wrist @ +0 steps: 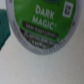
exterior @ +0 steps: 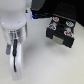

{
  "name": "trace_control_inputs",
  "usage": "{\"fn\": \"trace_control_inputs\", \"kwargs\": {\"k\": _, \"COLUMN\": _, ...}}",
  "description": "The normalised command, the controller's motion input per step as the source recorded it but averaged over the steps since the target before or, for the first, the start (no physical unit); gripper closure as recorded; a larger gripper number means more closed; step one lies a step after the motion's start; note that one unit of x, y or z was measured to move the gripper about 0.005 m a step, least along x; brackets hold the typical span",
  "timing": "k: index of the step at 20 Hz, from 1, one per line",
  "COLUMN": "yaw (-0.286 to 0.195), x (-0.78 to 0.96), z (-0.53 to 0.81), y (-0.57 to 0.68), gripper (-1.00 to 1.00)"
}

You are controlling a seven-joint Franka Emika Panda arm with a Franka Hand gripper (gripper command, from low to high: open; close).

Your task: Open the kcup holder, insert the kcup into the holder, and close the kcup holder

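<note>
in the exterior view the arm (exterior: 12,30) stands at the exterior view's left, its white body over the pale desk (exterior: 37,65), well apart from the holder (exterior: 60,32), which sits on the desk toward the exterior view's right. the holder shows a black body with an opened section facing up; inside it are small round shapes with reddish and white marks, too blurred to identify. the open state suits the insert step, so the opening step looks done. the wrist view is filled by the kcup (wrist: 42,22), very close to the camera, green lid facing the lens and whitish rim edging it. the closeness suggests the pod is at the fingers, either held or about to be taken, but the fingers themselves are not visible in either view, so it cannot be told whether they are open or closed. lid text reads "dark magic" in white on green; a smaller line below it and a small square mark near the lid edge are unreadable. a teal shape (wrist: 4,25) sits beside the pod, unidentified.
</note>
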Motion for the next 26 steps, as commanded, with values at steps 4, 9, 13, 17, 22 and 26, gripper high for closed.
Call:
{"fn": "trace_control_inputs", "kwargs": {"k": 4, "yaw": -0.103, "x": 0.09, "z": -0.02, "y": -0.15, "gripper": 1.00}}
{"fn": "trace_control_inputs", "kwargs": {"k": 9, "yaw": -0.046, "x": 0.04, "z": 0.07, "y": -0.11, "gripper": 1.00}}
{"fn": "trace_control_inputs", "kwargs": {"k": 13, "yaw": -0.021, "x": 0.02, "z": 0.11, "y": -0.10, "gripper": 1.00}}
{"fn": "trace_control_inputs", "kwargs": {"k": 17, "yaw": -0.007, "x": 0.02, "z": 0.19, "y": -0.06, "gripper": 1.00}}
{"fn": "trace_control_inputs", "kwargs": {"k": 22, "yaw": -0.008, "x": 0.01, "z": 0.67, "y": 0.20, "gripper": 1.00}}
{"fn": "trace_control_inputs", "kwargs": {"k": 26, "yaw": -0.002, "x": 0.01, "z": 0.91, "y": 0.41, "gripper": 1.00}}
